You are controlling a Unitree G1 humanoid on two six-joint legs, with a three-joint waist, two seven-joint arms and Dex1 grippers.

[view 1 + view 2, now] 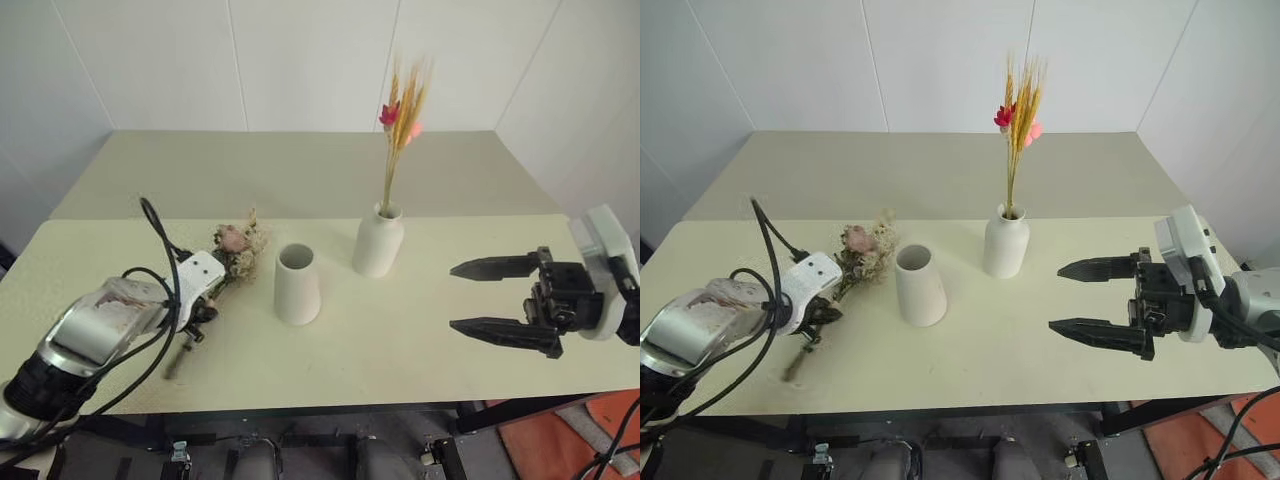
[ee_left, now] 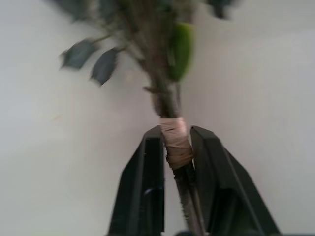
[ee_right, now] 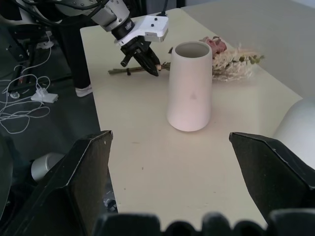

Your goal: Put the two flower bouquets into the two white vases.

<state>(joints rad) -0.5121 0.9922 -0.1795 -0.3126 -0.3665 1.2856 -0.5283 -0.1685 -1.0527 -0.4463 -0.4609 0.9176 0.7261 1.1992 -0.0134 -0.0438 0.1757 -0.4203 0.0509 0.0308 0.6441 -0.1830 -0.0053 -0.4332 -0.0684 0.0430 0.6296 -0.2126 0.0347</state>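
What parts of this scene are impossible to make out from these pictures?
- Bushy bouquet: blooms blurred and cut off by the left wrist view's edge.
- Its stems: partly hidden under the left pincer in the eye views.
- Bottle vase: cut off by the right wrist view's edge.

You can see the bushy dried bunch with a pink rose [image 1: 236, 245] lying flat beside the empty white cone vase [image 1: 297, 284]. The yellow wheat stalks with red-pink blooms [image 1: 402, 118] stand up in the round white bottle vase [image 1: 378, 243].

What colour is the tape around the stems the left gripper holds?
Pale pinkish-beige tape, clearest in the left wrist view.
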